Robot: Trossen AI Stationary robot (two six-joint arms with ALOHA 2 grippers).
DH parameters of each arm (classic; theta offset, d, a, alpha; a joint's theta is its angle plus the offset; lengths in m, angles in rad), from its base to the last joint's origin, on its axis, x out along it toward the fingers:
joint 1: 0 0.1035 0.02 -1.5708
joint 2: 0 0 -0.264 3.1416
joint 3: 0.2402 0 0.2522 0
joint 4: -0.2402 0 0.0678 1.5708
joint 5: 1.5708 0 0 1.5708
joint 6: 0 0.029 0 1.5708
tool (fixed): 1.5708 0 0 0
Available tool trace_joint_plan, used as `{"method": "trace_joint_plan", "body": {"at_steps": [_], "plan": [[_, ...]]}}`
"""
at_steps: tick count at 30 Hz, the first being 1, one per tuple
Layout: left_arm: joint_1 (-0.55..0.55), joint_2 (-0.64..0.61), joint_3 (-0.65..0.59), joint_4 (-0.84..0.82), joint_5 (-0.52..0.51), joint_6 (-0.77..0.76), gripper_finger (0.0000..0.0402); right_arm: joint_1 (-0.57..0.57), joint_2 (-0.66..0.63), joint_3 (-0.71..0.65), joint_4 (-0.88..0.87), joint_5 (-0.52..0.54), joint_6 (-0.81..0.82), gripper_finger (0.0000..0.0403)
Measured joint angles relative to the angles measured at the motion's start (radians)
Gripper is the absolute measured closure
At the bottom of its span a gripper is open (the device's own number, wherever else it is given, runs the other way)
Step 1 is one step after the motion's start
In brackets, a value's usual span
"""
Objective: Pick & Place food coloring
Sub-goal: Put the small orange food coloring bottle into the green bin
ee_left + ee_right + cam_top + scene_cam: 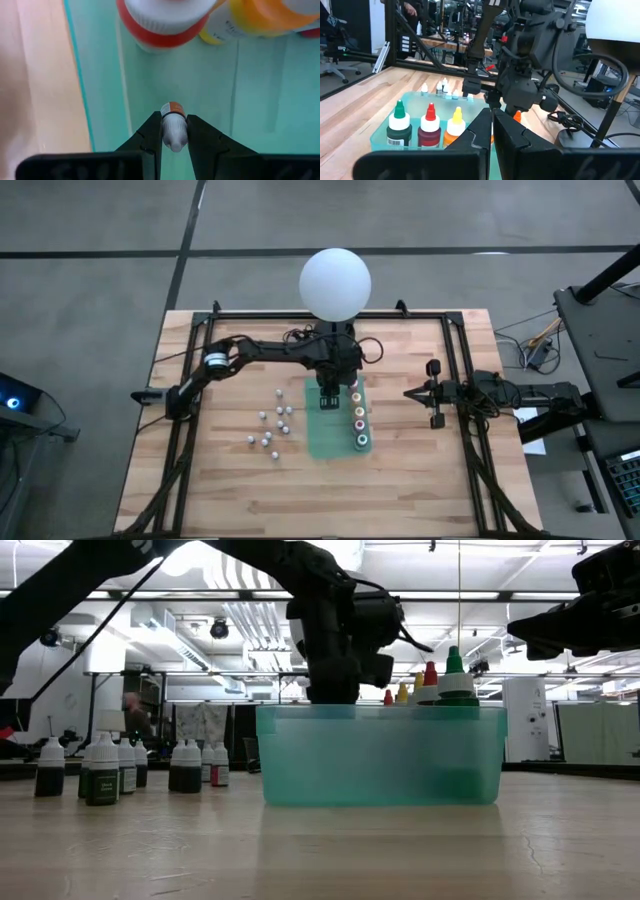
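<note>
I have the left gripper [174,131] clamped on a small whitish food coloring bottle [173,129], hanging inside the green tray [318,442] on its empty side. The bottle's long axis runs along the fingers, base end pointing fwd twd the tray floor directly ahead. Coloured-top bottles [358,418] line the tray's opp. side; loose bottles [272,425] sit on the table nearby. Right gripper [434,392] waits fully closed, empty, well apart; left arm is nearer.
</note>
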Motion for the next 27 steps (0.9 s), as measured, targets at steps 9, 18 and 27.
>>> {"method": "trace_joint_plan", "body": {"at_steps": [9,18,27], "plan": [[0.001,0.0,0.0,0.009,-0.001,0.015,0.0353,0.0,0.0,0.0,0.0,0.0,0.0,0.0394],[0.002,0.023,-0.001,0.019,-0.002,0.019,0.0353,0.0,0.0,0.0,0.0,0.0,-0.002,0.0394],[0.002,0.024,-0.001,0.016,-0.002,0.019,0.0353,0.0,0.0,0.0,0.0,0.0,-0.002,0.0394]]}}
